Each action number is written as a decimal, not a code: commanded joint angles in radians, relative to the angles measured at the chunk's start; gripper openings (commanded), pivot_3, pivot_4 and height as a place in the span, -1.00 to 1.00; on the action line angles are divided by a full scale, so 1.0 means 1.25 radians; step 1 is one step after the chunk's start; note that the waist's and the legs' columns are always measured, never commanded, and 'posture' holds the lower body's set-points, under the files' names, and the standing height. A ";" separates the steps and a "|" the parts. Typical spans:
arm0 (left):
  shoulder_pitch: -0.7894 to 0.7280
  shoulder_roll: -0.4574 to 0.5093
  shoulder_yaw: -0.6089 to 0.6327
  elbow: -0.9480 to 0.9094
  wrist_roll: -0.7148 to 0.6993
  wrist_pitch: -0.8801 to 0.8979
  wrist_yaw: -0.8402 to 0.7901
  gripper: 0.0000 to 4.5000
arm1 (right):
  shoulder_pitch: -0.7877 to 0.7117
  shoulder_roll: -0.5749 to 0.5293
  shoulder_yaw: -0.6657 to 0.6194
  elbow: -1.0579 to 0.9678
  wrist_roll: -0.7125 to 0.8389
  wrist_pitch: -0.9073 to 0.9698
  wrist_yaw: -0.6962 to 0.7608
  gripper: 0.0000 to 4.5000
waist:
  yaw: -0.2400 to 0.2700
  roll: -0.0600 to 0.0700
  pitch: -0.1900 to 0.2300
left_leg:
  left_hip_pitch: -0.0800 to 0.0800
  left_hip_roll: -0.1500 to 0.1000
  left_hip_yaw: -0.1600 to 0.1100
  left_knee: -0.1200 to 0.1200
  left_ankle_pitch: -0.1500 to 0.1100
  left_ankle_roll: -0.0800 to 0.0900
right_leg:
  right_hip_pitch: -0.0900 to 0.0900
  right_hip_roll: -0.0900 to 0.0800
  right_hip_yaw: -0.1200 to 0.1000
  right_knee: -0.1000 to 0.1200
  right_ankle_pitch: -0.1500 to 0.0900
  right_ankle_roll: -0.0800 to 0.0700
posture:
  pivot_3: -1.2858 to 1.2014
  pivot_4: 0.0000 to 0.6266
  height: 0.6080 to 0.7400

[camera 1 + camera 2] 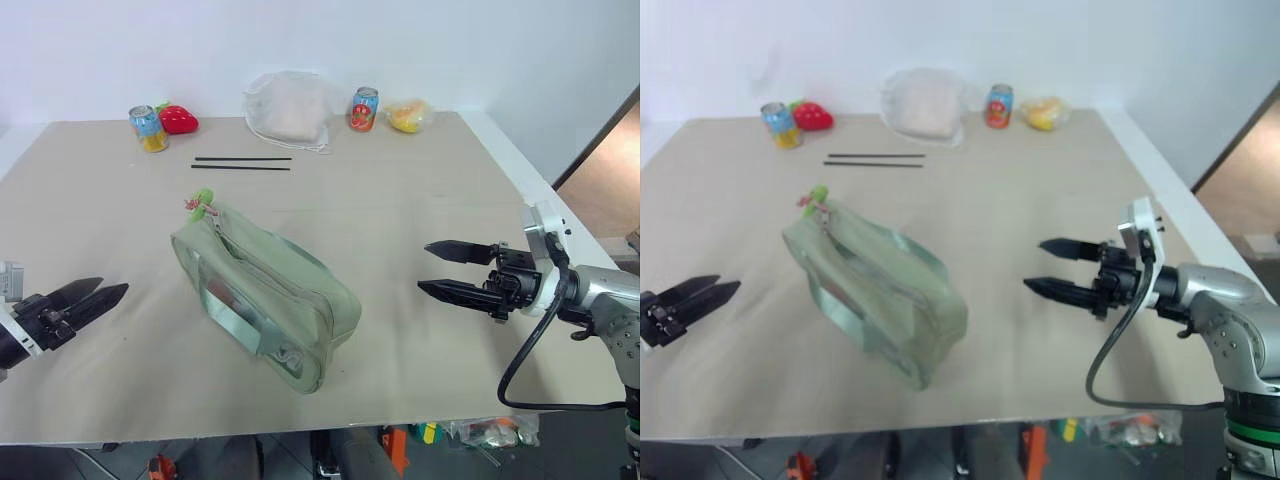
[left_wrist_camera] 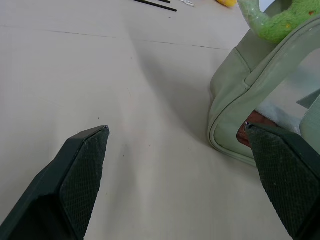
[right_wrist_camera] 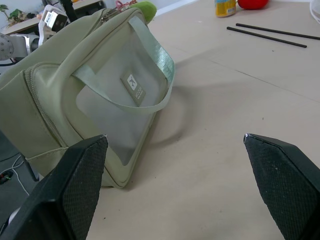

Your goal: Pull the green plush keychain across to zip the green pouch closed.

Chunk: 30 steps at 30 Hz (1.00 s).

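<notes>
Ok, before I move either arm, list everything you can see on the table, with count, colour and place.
pouch: one, pale sage green, middle of the table, lying at a slant
plush keychain: one, lime green, at the pouch's far end
sticks: two, black, thin, lying side by side beyond the pouch
drink cans: two, colourful; one far left, the other far right of centre
strawberry toy: one, red, beside the far-left can
plastic bag: one, white translucent, far centre
yellow item: one, in clear wrap, right of the second can; cannot tell what it is
table: one, beige top
left end effector: black, open, left of the pouch
right end effector: black, open, right of the pouch
</notes>
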<state>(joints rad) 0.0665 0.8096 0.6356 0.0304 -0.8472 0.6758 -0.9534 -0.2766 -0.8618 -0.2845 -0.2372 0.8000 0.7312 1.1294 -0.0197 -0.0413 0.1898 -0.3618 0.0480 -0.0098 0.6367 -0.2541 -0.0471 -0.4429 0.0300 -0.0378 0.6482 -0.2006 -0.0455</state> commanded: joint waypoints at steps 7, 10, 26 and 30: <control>-0.113 0.036 0.027 -0.053 -0.082 0.038 -0.021 0.99 | -0.091 -0.032 0.031 -0.087 0.053 0.019 0.019 1.00 | 0.000 0.000 0.000 | -0.006 0.000 0.000 0.000 -0.001 -0.001 | -0.001 0.001 0.000 0.000 -0.001 -0.001 | 0.03 -0.52 1.00; -0.114 0.050 0.031 -0.092 -0.079 -0.011 -0.107 0.99 | -0.124 -0.047 0.033 -0.132 0.122 0.064 0.029 1.00 | -0.002 -0.001 0.001 | -0.006 0.001 0.000 0.000 -0.002 -0.001 | -0.001 0.001 0.000 0.000 -0.001 0.000 | 0.03 -0.52 1.00; -0.128 0.055 -0.011 -0.190 -0.094 -0.037 -0.181 0.99 | -0.190 0.044 0.341 -0.120 -0.172 -0.111 0.024 1.00 | -0.003 -0.001 0.000 | -0.004 0.002 0.001 0.002 -0.003 -0.003 | 0.000 0.003 0.002 0.001 -0.001 0.001 | 0.03 -0.52 1.00; -0.113 0.039 -0.013 -0.185 -0.086 -0.047 -0.171 0.99 | -0.207 0.087 0.360 -0.088 -0.190 -0.128 0.027 1.00 | -0.001 -0.001 0.000 | -0.004 0.003 0.001 0.002 -0.003 -0.003 | -0.001 0.003 0.002 0.001 -0.001 0.000 | 0.03 -0.52 1.00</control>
<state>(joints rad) -0.0800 0.8635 0.6028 -0.1963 -0.9575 0.6386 -1.1659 -0.5206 -0.7618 0.1630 -0.3495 0.5719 0.5926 1.1562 -0.0212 -0.0431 0.1903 -0.3672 0.0513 -0.0089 0.6386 -0.2573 -0.0503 -0.4436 0.0339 -0.0359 0.6490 -0.2021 -0.0452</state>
